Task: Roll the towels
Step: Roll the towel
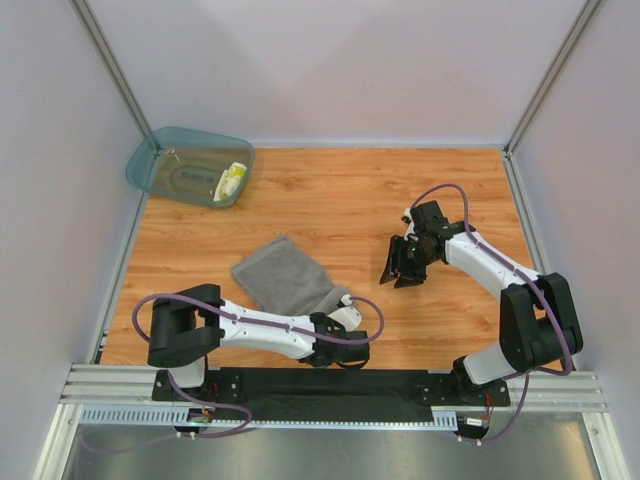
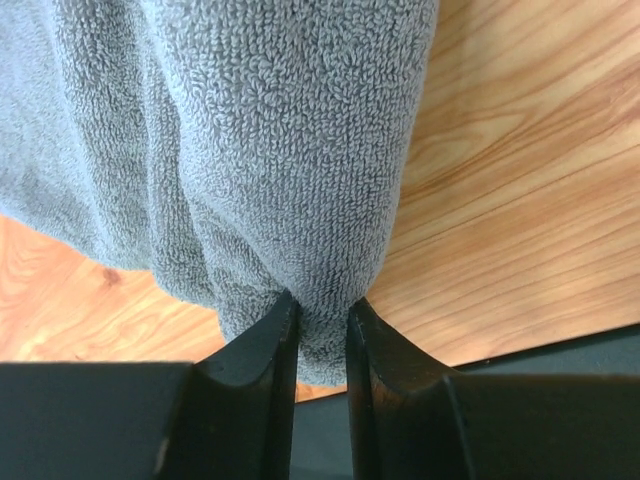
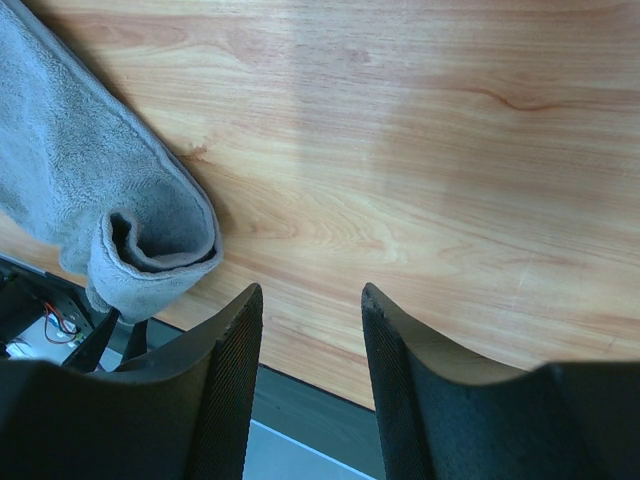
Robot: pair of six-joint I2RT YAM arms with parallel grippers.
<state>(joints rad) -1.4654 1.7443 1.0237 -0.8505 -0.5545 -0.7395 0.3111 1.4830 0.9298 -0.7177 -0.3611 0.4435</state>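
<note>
Firmly, left hand on a fold of grey towel (right hand half-wide, empty, above wooden table)

A teal tub sits, seemingly overhanging, at the table's far-left corner.

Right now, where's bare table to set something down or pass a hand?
Bare tabletop: the far strip from the teal tub to the right wall, and the middle between the grey towel and the right jaws. Crowded: near-left, where the left jaws pinch the towel's corner.
</note>
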